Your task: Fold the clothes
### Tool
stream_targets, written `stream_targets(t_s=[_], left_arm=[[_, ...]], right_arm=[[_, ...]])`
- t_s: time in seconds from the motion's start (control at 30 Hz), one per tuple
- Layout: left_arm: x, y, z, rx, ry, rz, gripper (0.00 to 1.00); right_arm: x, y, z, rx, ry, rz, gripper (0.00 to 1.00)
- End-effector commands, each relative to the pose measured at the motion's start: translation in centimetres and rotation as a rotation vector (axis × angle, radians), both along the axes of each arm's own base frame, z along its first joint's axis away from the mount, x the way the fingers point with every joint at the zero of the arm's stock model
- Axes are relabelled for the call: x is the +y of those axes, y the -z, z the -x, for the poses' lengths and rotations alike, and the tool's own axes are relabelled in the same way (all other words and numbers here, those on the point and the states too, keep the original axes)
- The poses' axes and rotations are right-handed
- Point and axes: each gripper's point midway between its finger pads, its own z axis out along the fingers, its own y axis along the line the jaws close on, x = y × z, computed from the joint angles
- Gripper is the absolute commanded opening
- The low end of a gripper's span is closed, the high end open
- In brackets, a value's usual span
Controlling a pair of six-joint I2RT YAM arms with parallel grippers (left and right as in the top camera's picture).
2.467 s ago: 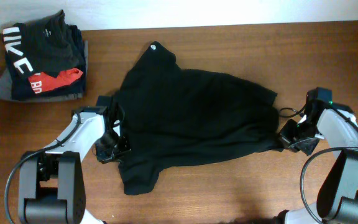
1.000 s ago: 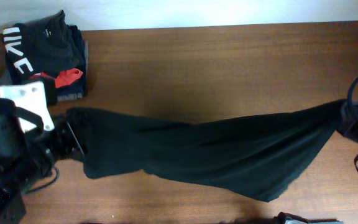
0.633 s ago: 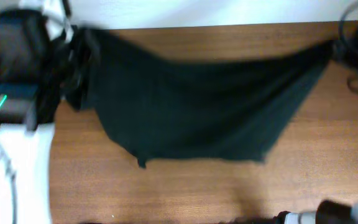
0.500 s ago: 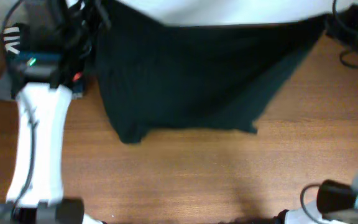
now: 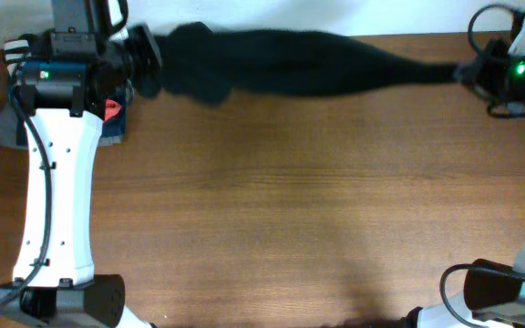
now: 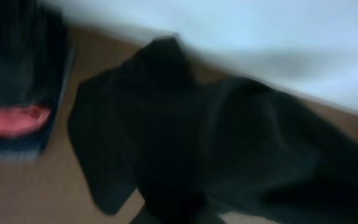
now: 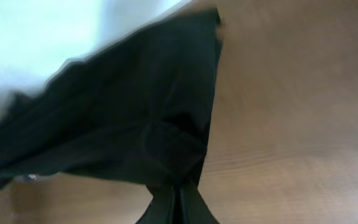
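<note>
1. Right gripper: clamped on a bunched corner of the black garment, fingers closed to a narrow seam, cloth fanning out from the pinch. Positioned at the far right of the table.
2. Left gripper: at the far left. Fingers hidden and blurred in the left wrist view, but probably clenched on the opposite end, judging by the cloth gathering toward that view's lower edge and by the stretch seen from overhead.
3. Black garment: drawn into a long band along the far edge between the two grippers, thick and bunched at the left, thinning to a strand at the right. Apparently lifted; contact with the wood impossible to tell.
4. Likely reason for the hold: two ends kept well apart to shake the cloth out and spread it flat. No fold made yet.
5. Stack of folded garments: far left, just beside and partly under the left arm, with white block letters and a red patch showing. Risk of the loose left bunch dragging over it.
6. White wall: directly behind the far edge, so little room beyond; open wood toward the near side as the probable landing place.
</note>
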Motion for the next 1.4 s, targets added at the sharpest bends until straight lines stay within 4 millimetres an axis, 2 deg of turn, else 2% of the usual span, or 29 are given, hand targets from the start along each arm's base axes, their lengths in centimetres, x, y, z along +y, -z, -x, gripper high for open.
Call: stream_targets(t_s=[0.0, 0.1, 0.27, 0.37, 0.47, 0.57, 0.6, 0.63, 0.67, 0.7, 0.73, 0.77, 0.8, 0.87, 0.93, 1.13, 1.37], left_arm=[[0.1, 3.0, 1.2, 0.129, -0.011, -0.016, 0.15], [-0.6, 7.4, 2.8, 0.320, 0.010, -0.034, 0.15], [-2.0, 14.9, 5.3, 0.633, 0.071, -0.087, 0.15], [-2.6, 18.6, 6.6, 0.786, 0.117, -0.121, 0.09], [-3.1, 20.7, 7.3, 0.869, 0.150, -0.143, 0.07], [-3.1, 21.3, 7.1, 0.873, 0.160, -0.169, 0.07], [-2.9, 21.2, 7.1, 0.867, 0.157, -0.182, 0.07], [-2.8, 21.0, 7.0, 0.861, 0.154, -0.190, 0.07], [-2.6, 20.8, 7.1, 0.859, 0.152, -0.198, 0.08], [-2.5, 20.5, 7.3, 0.861, 0.150, -0.202, 0.08], [-2.4, 20.2, 7.6, 0.866, 0.150, -0.205, 0.10], [-2.4, 20.0, 7.9, 0.873, 0.150, -0.207, 0.17], [-2.2, 19.8, 8.3, 0.884, 0.148, -0.213, 0.34], [-2.1, 19.7, 9.0, 0.912, 0.168, -0.222, 0.80], [-1.9, 19.6, 9.9, 0.947, 0.182, -0.229, 0.96], [-3.7, 19.9, 11.0, 0.982, 0.240, -0.185, 0.98], [-5.4, 21.5, 13.4, 1.064, 0.299, -0.227, 0.97]], right_arm=[[-0.1, 2.5, 1.6, 0.105, -0.030, 0.118, 0.09], [1.7, 6.5, 2.8, 0.237, -0.084, 0.112, 0.09], [3.4, 13.5, 4.2, 0.404, -0.131, 0.131, 0.09], [3.1, 17.3, 5.1, 0.485, -0.094, 0.152, 0.09], [2.5, 19.5, 5.6, 0.517, -0.074, 0.178, 0.10], [2.2, 20.0, 5.8, 0.526, -0.069, 0.192, 0.17], [2.1, 20.0, 5.8, 0.525, -0.068, 0.197, 0.25], [2.1, 19.9, 5.7, 0.523, -0.068, 0.197, 0.37], [2.1, 19.9, 5.7, 0.522, -0.068, 0.197, 0.55], [2.1, 19.9, 5.7, 0.521, -0.068, 0.197, 0.67], [2.1, 19.9, 5.7, 0.519, -0.071, 0.199, 0.73], [2.1, 19.9, 5.6, 0.518, -0.071, 0.199, 0.79], [2.1, 19.9, 5.6, 0.517, -0.071, 0.199, 0.84], [2.1, 19.9, 5.5, 0.515, -0.071, 0.199, 0.92], [2.1, 19.9, 5.5, 0.515, -0.071, 0.199, 0.96], [2.2, 20.0, 5.9, 0.530, -0.080, 0.200, 1.00], [2.2, 20.1, 6.2, 0.535, -0.101, 0.209, 0.99]])
